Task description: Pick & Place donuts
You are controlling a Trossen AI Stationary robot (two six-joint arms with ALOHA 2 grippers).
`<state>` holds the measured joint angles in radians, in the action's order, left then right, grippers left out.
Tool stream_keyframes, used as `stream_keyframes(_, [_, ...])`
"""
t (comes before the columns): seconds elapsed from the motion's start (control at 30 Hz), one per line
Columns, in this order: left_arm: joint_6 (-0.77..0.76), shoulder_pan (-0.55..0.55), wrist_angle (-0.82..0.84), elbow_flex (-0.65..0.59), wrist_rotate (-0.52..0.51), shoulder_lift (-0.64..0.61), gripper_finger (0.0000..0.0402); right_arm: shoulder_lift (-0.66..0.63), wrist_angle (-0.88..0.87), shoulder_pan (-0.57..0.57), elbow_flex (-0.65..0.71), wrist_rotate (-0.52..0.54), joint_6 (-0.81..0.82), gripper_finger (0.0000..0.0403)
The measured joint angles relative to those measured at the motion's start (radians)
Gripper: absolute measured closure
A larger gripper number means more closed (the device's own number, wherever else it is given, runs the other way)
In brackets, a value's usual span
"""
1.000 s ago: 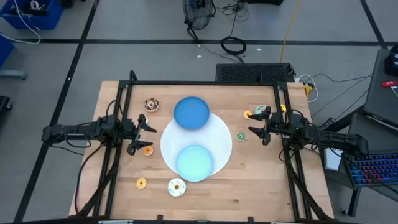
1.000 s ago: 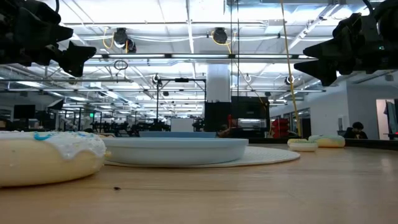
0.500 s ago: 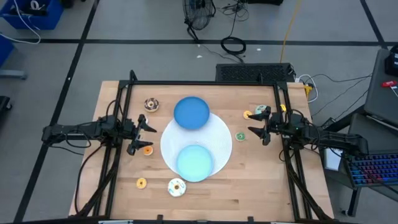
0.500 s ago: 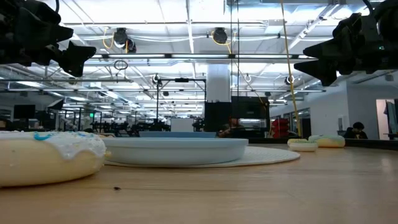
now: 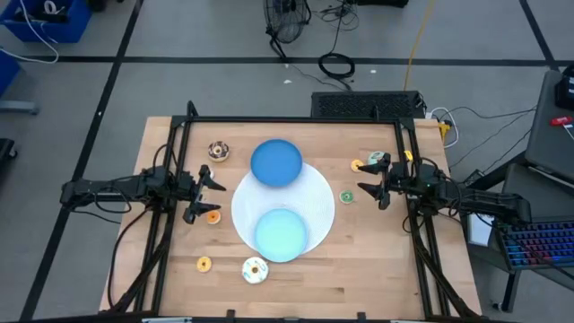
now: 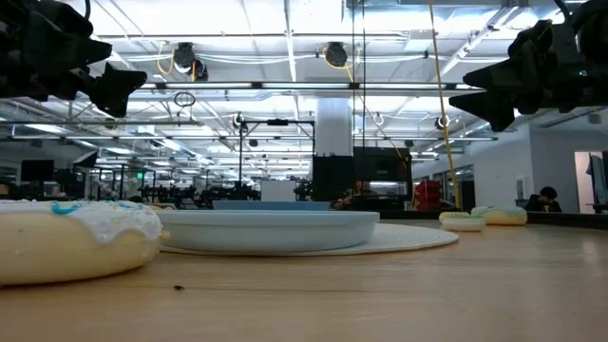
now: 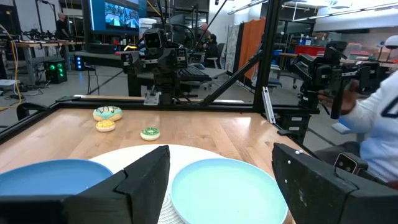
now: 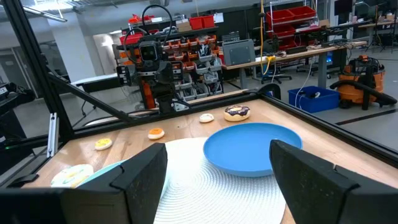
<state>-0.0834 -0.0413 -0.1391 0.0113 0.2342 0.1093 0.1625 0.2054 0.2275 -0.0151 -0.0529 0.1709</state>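
no text, label or number is readable in any view.

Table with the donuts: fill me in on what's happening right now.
Nothing is being handled at this moment. The left gripper and right gripper both hang open above the table, on either side of a white mat with two blue plates. Both plates show empty. Toy donuts lie scattered on the wood, among them a chocolate-sprinkled donut, a white-frosted donut and a teal donut.

White-frosted donut [image 6: 71, 237] looms at lower left on the table [image 6: 380, 294]; a blue plate [image 6: 271, 228] sits mid-frame, two small donuts [image 6: 484, 218] far right, dark grippers hanging in both upper corners.
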Motion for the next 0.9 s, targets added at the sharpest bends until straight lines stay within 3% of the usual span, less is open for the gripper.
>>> stream_keyframes(0.2, [0.0, 0.0, 0.0, 0.0, 0.0, 0.0, 0.0126, -0.001, 0.013, 0.0, 0.0, -0.002, 0.005, 0.0133])
stream_keyframes(0.4, [0.0, 0.0, 0.0, 0.0, 0.0, 0.0, 0.0122, 0.001, 0.007, 0.0, 0.0, -0.001, 0.175, 0.0133])
stream_keyframes(0.9, [0.0, 0.0, 0.0, 0.0, 0.0, 0.0, 0.0122, 0.014, -0.029, -0.002, 0.0, 0.033, 0.232, 0.0133])
